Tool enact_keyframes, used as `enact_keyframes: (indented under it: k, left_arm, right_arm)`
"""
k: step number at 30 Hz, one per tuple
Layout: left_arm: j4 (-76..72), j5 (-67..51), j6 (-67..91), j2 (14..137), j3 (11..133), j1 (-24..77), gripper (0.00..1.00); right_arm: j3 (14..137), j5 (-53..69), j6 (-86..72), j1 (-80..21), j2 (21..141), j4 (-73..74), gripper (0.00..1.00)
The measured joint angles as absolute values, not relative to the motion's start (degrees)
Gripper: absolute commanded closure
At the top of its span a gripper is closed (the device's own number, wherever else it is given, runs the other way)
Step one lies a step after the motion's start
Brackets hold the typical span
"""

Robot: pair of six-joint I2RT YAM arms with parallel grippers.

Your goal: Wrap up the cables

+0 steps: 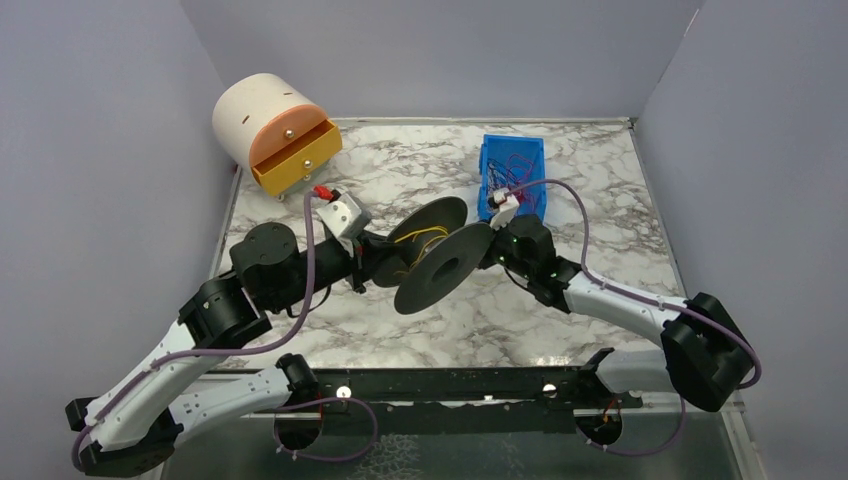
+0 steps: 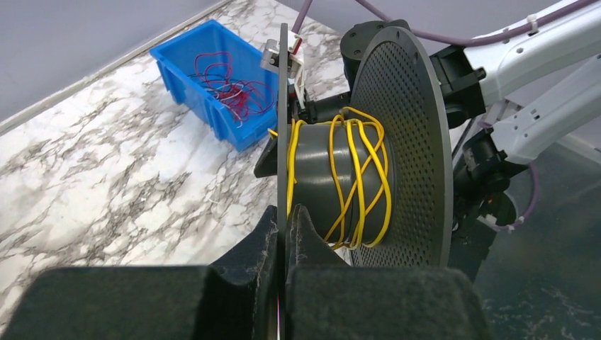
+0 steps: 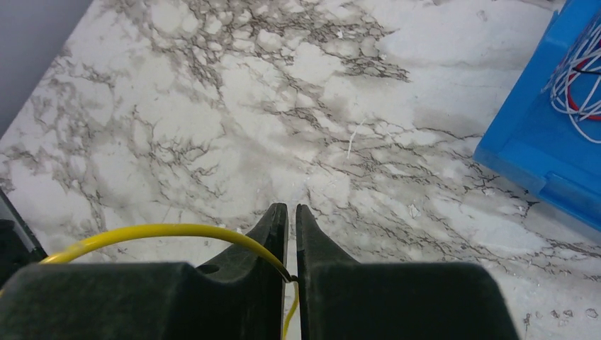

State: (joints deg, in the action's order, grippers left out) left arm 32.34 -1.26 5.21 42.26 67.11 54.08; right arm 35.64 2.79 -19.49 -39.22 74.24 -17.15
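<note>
A dark grey spool (image 1: 440, 262) with two perforated discs hangs above the table's middle. A yellow cable (image 2: 356, 173) is wound in loose turns round its hub. My left gripper (image 2: 285, 216) is shut on the edge of the spool's near disc (image 2: 283, 120) and holds it up. My right gripper (image 3: 291, 216) is shut on the yellow cable (image 3: 163, 231), which curves off to the left from between the jaws. In the top view the right gripper (image 1: 497, 247) sits just right of the spool.
A blue bin (image 1: 512, 175) with red and white cables stands behind the spool, also in the left wrist view (image 2: 212, 78). A cream round drawer unit with an open orange drawer (image 1: 290, 152) stands at the back left. Grey walls surround the table.
</note>
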Motion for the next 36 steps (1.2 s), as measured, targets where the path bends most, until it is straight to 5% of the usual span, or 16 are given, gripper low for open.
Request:
enact_keyframes:
  k: [21,28,36]
  left_arm:
    - [23.2,-1.5,9.9,37.6,67.1,54.1,1.0]
    - [20.9,1.0,10.7,37.3,67.0,54.1,1.0]
    - [18.1,8.2,11.8,37.3,65.6,54.1,1.0]
  right_arm:
    - [29.7,12.5,-23.6,-39.0,72.4,-27.4,0.82]
    - [28.2,14.8,-24.1,-39.0,72.3,-28.5,0.99]
    - [24.9,16.2,-25.5,-39.0,71.0,-29.6,0.99]
